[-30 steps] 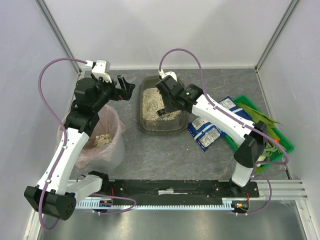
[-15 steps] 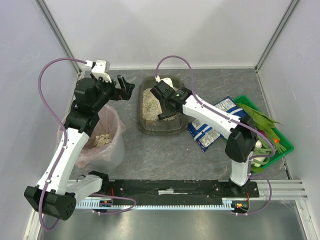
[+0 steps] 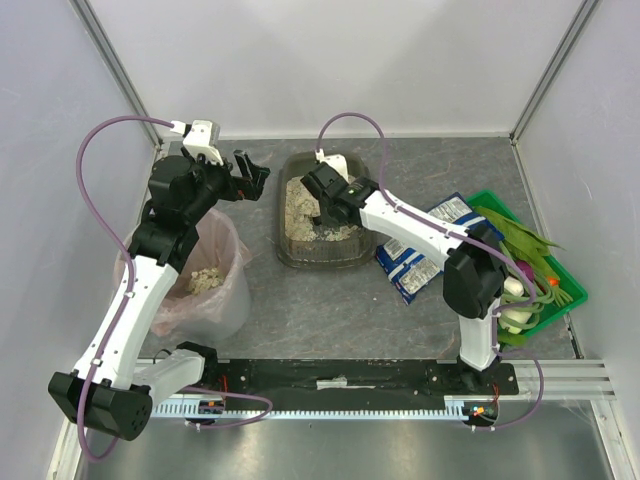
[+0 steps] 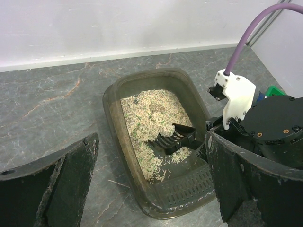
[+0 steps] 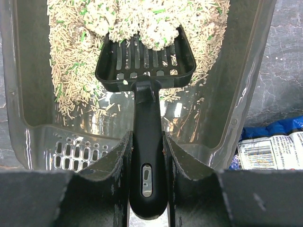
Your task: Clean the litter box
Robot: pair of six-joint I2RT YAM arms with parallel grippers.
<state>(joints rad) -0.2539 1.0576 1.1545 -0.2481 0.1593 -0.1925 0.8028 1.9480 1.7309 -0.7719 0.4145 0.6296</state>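
Note:
The litter box (image 3: 325, 262), a shallow dark tray holding beige pellets, stands mid-table; its rim (image 4: 110, 108) and wall (image 5: 26, 94) also appear in the two wrist views. My right gripper (image 3: 322, 212) (image 5: 147, 137) reaches into it, shut on the handle of a black slotted scoop (image 5: 144, 61) (image 4: 173, 138). The scoop's front edge is pushed into a heap of whitish clumps (image 5: 142, 21) among the pellets. My left gripper (image 3: 250, 172) (image 4: 150, 137) hangs open left of the box, above the table, with nothing between its fingers.
A round pink-lined bin (image 3: 205, 275) with some pellets inside stands at the left, under the left arm. Blue-and-white packets (image 3: 415, 262) (image 5: 270, 151) lie right of the box. A green crate (image 3: 560, 290) of vegetables sits at the right edge. Walls close in on three sides.
The right gripper has moved left and farther into the box, driving the scoop into the litter. The left arm has stayed still.

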